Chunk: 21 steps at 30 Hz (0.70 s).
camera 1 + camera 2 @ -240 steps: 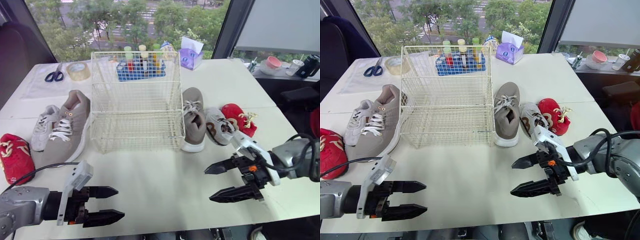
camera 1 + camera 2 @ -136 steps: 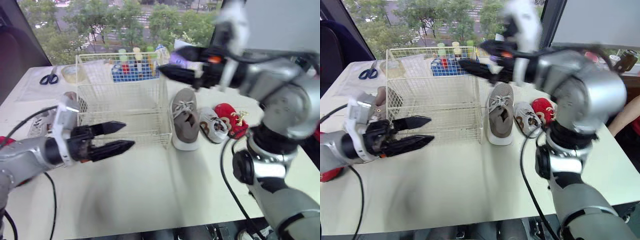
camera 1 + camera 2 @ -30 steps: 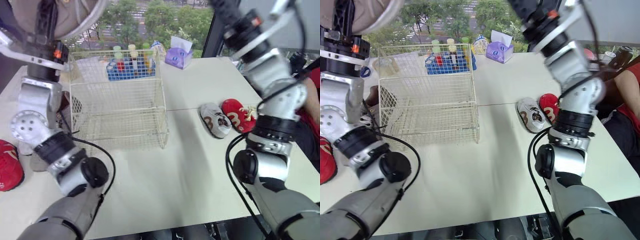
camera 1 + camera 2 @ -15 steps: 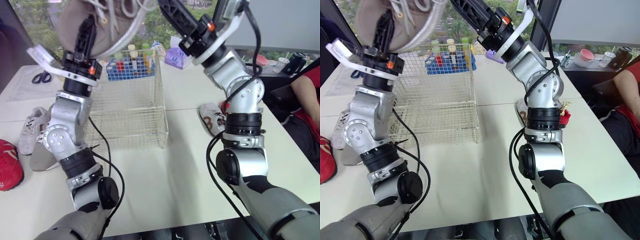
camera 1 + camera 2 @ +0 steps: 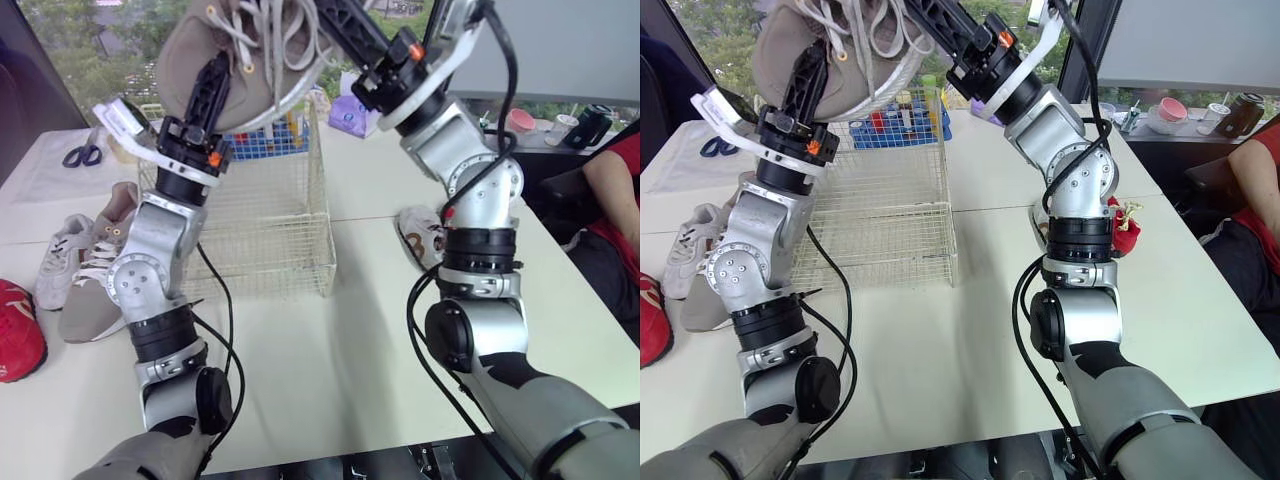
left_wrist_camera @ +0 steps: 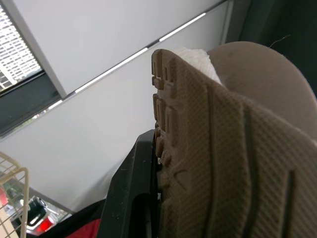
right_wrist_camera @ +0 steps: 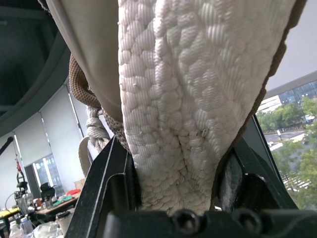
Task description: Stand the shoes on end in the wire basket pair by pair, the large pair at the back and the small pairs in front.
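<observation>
White table (image 5: 380,330) by window (image 5: 60,60). Step: large pair first. Taupe sneaker (image 5: 250,60) aloft above wire basket (image 5: 290,230); right gripper (image 7: 178,144) clamps its white sole, left gripper (image 5: 215,80) apparently gripping it too. Next: upend, lower into basket rear. Dangling laces (image 5: 262,30) may snag on wire. Mate (image 5: 100,280), small grey sneaker (image 5: 62,260) and red shoe (image 5: 18,330) wait left of basket.

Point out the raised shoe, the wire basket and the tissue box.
raised shoe (image 5: 197,52), left eye view, tan upper.
wire basket (image 5: 280,255), left eye view, front wall.
tissue box (image 5: 356,118), left eye view, purple side.
</observation>
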Each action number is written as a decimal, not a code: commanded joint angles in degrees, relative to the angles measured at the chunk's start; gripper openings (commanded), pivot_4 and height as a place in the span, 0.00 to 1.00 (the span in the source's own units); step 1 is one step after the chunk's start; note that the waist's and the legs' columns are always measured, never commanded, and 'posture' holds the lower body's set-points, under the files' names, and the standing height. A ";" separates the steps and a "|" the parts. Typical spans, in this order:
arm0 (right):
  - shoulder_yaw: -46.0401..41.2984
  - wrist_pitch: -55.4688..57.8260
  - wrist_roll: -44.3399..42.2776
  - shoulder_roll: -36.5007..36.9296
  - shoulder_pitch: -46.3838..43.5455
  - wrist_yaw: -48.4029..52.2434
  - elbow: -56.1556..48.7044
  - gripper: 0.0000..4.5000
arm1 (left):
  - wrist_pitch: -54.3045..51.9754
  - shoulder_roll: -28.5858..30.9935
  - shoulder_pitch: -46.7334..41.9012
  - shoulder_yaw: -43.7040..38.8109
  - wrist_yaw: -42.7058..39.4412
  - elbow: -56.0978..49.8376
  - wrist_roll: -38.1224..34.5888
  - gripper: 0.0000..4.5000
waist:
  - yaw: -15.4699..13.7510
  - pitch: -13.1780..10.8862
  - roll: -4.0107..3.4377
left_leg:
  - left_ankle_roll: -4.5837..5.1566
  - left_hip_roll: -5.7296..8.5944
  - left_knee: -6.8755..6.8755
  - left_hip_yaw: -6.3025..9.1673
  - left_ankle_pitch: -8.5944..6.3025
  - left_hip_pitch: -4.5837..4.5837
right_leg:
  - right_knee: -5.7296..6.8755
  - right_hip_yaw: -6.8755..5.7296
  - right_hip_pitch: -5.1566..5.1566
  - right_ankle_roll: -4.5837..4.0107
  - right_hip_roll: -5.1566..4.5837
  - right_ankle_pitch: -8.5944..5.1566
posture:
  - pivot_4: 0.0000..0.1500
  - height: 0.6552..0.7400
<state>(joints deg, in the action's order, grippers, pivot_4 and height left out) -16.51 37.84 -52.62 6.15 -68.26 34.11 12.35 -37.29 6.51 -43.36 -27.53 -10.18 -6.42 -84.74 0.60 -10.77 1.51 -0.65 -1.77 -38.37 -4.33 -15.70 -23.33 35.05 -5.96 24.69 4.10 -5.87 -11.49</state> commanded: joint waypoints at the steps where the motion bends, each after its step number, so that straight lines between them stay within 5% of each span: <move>1: 0.93 0.36 -1.71 1.14 -0.40 2.04 -5.36 0.35 | 0.19 3.86 1.61 2.72 -0.36 -2.11 4.95 0.25 | 0.01 0.00 0.00 | 0.03 0.00 0.00 0.00 -0.01 0.00 | 0.00 0.00 0.00 0.00 0.00 0.00 | 1.00 1.00; 8: 1.88 -5.44 2.94 5.88 -1.84 8.32 -2.82 0.35 | -5.55 16.27 9.09 5.85 1.47 -14.28 5.97 1.00 | 0.13 -0.03 -0.05 | 0.02 -0.03 0.05 -0.01 -0.01 -0.02 | 0.00 0.01 0.06 -0.01 0.00 -0.01 | 1.00 1.00; 17: 8.61 -24.54 18.92 14.78 -16.73 28.10 23.17 0.35 | -12.36 35.96 29.51 1.49 2.90 -33.07 1.66 1.00 | 0.65 -0.04 -0.15 | 0.22 -0.04 0.17 -0.06 -0.14 0.05 | 0.00 0.10 0.13 -0.04 0.01 -0.02 | 1.00 1.00; 21: 11.50 -37.51 26.52 13.70 -22.17 35.80 37.80 0.35 | -11.48 39.66 40.90 -2.76 0.30 -37.01 -0.18 1.00 | 0.59 -0.07 -0.19 | 0.23 -0.07 0.23 -0.14 -0.15 0.12 | 0.00 0.33 0.26 -0.08 0.03 -0.05 | 1.00 1.00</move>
<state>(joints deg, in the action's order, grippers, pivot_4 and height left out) -5.50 6.60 -28.73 20.39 -86.91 67.17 46.55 -50.07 45.09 -3.47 -26.82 -8.60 -40.52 -83.19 1.20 -10.83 1.32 -0.42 -1.84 -38.15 -4.49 -15.86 -23.23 35.02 -5.63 25.00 3.99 -5.83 -11.56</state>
